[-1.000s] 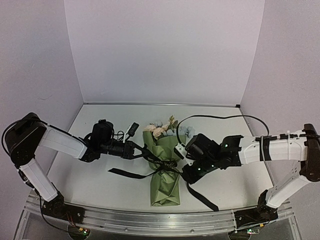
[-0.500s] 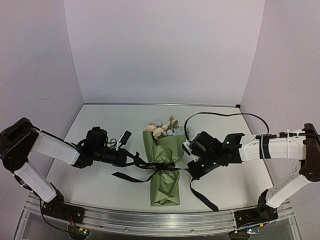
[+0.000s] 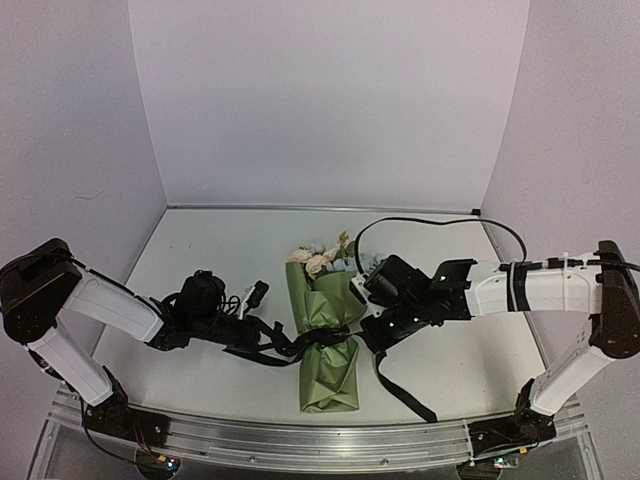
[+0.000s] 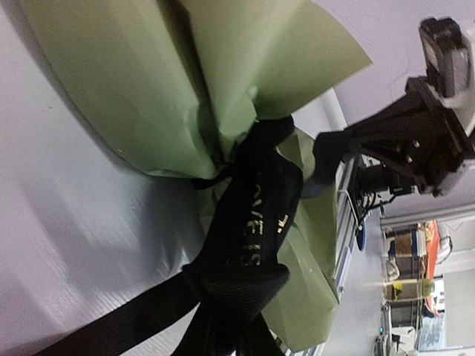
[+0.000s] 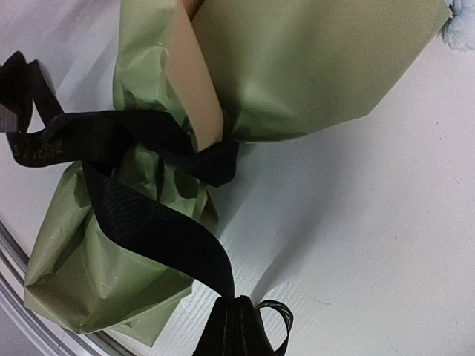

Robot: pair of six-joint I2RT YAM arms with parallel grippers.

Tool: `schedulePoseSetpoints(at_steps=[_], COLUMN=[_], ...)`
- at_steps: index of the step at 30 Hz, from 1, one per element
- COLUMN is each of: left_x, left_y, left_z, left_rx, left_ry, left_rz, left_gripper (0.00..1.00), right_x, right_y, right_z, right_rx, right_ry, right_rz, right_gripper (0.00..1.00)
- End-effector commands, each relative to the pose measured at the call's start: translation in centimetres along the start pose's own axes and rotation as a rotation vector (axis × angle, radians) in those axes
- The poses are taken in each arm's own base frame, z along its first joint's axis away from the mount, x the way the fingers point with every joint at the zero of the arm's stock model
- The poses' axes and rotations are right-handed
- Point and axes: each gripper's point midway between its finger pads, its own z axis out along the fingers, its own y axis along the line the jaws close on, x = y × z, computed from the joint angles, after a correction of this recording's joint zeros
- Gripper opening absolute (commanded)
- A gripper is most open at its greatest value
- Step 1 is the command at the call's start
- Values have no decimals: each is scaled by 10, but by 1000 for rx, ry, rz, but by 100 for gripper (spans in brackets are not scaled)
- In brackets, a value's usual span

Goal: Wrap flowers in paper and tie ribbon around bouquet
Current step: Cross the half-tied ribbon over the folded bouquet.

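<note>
Bouquet point(image 3: 330, 372) lay at table point(image 3: 210, 235) centre, flowers point(image 3: 320, 260) at the far end and the olive paper point(image 5: 312, 67) cone pointing near. Ribbon point(image 3: 322, 337) was cinched around the cone's waist. Left arm reached in low from the left, forearm nearly level, with the left gripper point(image 3: 272, 346) at the ribbon just left of the waist. Its jaw opening, and whether it gripped the ribbon, could not be made out. Right arm stretched in from the right, wrist angled down. Right gripper point(image 3: 378, 340) was closed, pinching a ribbon strand just right of the bouquet. One ribbon tail trailed to the near right
</note>
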Motion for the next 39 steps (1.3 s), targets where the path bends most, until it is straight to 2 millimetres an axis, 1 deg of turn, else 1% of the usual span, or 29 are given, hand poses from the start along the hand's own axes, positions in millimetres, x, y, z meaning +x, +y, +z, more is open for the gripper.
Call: schedulePoseSetpoints(at_steps=[1,2,5,6,8,11,13,15,17,18,19,20,21,22,24,25,27,28,29,30,31,33,35,39], left_x=[-17,-18,-21,-23,-25,-35,-49,-59,-75,-81,-85,-93,-93,-96,-106,-106,-101,-101,-98,-97,-92,-89,-81,-68], left_y=[19,24,31,29,30,25,13,1,-16,-25,-29,-42,-39,-41,-58,-61,-60,-64,-63,-67,-63,-67,-66,-64], left_z=[-3,-6,-17,-21,-32,-54,-74,-89,-98,-97,-89,-83,-65,-52,-25,-13,13,23,33,39,48,56,61,71], left_rx=[-120,-151,-201,-205,-233,-281,-300,-315,-318,-311,-308,-280,-274,-259,-199,-189,-169,-148,-135,-113,-109,-82,-70,-73], left_ry=[-89,-106,-163,-179,-219,-296,-368,-402,-425,-416,-379,-346,-275,-223,-145,-108,-19,15,53,81,117,157,193,259], left_rz=[-34,-47,-69,-74,-81,-63,-23,35,117,171,211,270,294,321,392,422,463,480,498,517,523,546,567,602], left_gripper=[16,21,27,31,37,48,53,57,58,58,56,54,50,47,41,40,39,38,38,37,37,36,36,39], right_x=[-18,-18,-15,-14,-11,-9,-7,-5,-4,-4,-4,-4,-4,-4,-3,-3,-4,-4,-4,-4,-4,-5,-6,-9], right_y=[10,7,7,8,11,21,26,30,34,36,37,37,37,37,36,34,32,32,33,34,35,34,30,31], right_z=[-3,-3,-4,-4,-4,-5,-5,-5,-6,-7,-6,-5,-4,-2,1,2,5,7,8,9,10,11,11,12], right_rx=[-14,-4,-11,-17,-27,-57,-71,-84,-95,-100,-103,-103,-104,-106,-102,-96,-90,-94,-100,-102,-104,-95,-74,-73], right_ry=[-49,-57,-70,-71,-69,-61,-54,-50,-52,-56,-58,-60,-61,-61,-76,-87,-102,-108,-112,-115,-115,-122,-134,-137], right_rz=[9,14,24,20,6,-24,-42,-54,-66,-70,-69,-64,-55,-44,-13,14,55,74,86,99,107,116,130,140], right_gripper=[0,0,0,0,0,0,0,0,0,0,0,0,0,0,0,0,0,0,0,0,0,0,0,0])
